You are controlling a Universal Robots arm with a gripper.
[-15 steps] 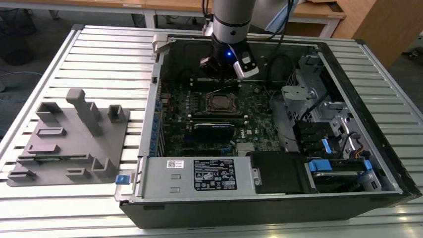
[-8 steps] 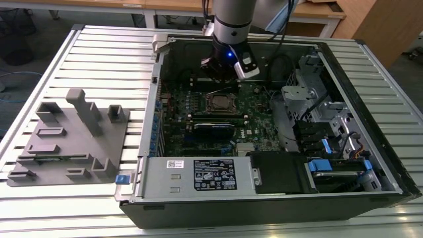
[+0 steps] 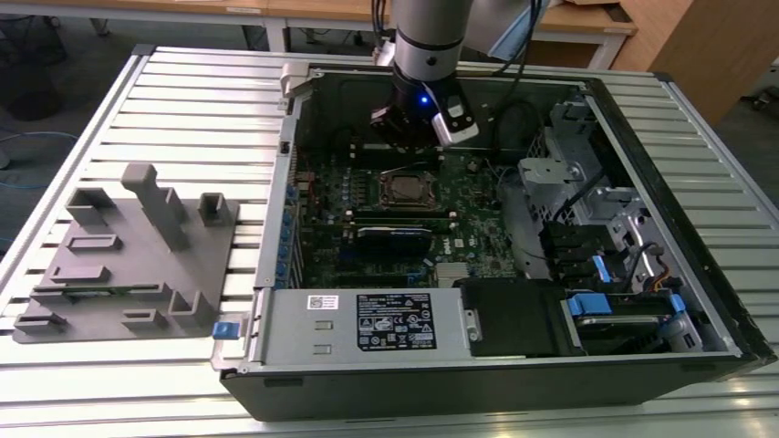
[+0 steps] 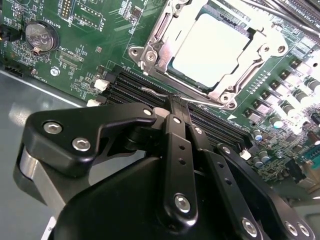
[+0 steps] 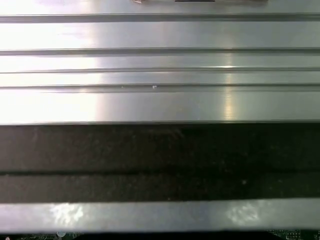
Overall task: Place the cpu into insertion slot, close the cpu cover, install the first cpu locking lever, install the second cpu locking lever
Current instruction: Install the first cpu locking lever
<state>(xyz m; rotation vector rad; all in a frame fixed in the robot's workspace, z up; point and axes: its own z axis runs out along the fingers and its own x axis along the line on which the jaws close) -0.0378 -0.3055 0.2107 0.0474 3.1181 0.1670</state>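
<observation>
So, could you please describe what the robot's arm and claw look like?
The arm is a silver-grey cylinder ending in a black wrist with a blue light and pale camera block; black cables run alongside. The claw is matte black, jointed bars with silver screws.

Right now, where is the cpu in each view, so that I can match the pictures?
Exterior view: the cpu sits mid-way on the green motherboard.
Second wrist view: the cpu is the pale square inside the cpu cover, on the same motherboard.
First wrist view: the ribbed metal table with a dark band across it.
Shared landmark: the motherboard; the table links exterior and first wrist views.
</observation>
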